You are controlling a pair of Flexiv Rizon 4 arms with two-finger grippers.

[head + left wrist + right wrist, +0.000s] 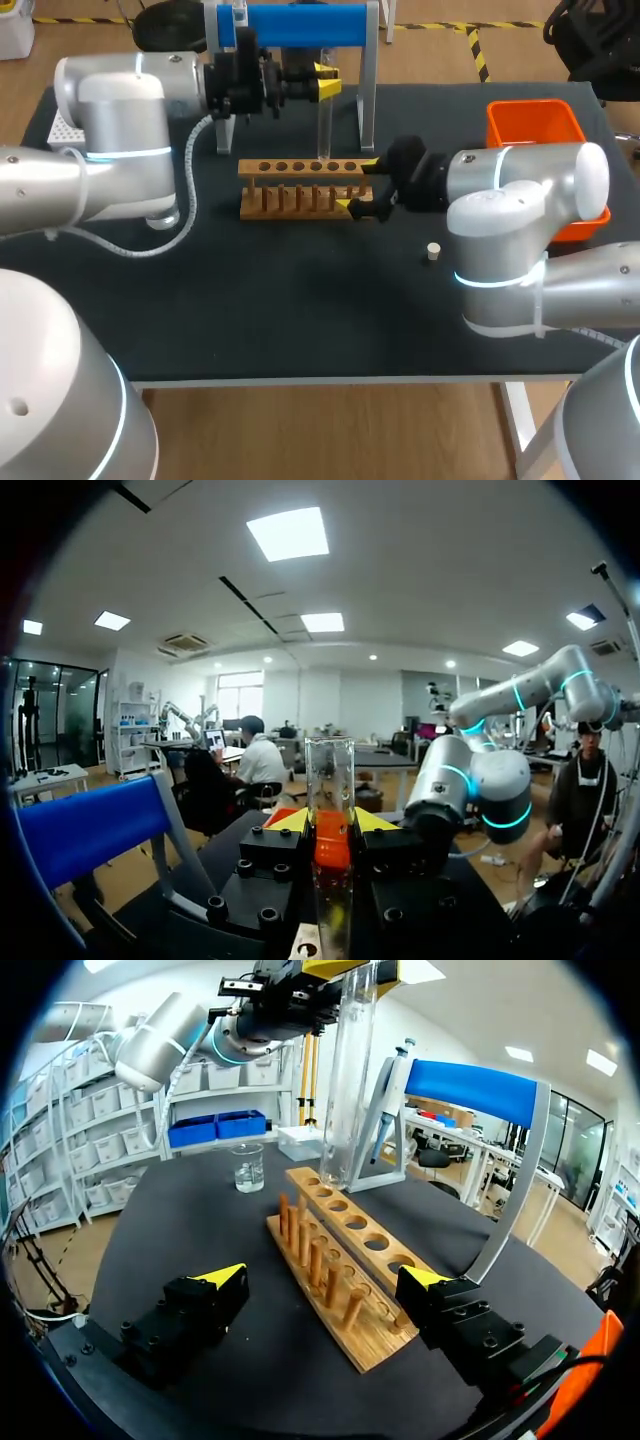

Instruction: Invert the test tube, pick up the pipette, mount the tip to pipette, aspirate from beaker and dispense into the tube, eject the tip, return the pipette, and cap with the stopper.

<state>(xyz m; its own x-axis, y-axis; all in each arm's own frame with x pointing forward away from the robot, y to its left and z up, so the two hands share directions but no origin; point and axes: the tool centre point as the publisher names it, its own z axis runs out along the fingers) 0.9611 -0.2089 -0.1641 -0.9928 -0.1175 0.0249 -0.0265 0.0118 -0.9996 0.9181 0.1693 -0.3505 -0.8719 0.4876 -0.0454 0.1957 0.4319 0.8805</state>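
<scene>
A clear test tube [322,130] hangs upright over the wooden rack [300,187], its lower end close above one of the holes. My left gripper [326,82] is shut on the tube's upper part; in the left wrist view the tube [330,780] stands between the yellow tips of that gripper [330,825]. My right gripper [358,184] is open, with the rack's right end between its fingers. In the right wrist view the rack [340,1250] lies between those open fingers, and the tube [350,1080] is beyond it. A small stopper [432,251] lies on the mat. The pipette [390,1090] hangs on the blue stand [300,25], and the beaker [247,1167] stands to the left of the rack.
An orange bin [535,125] sits at the back right, behind my right arm. A white tip box [60,130] is at the back left, partly hidden by my left arm. The stand's uprights [368,90] rise just behind the rack.
</scene>
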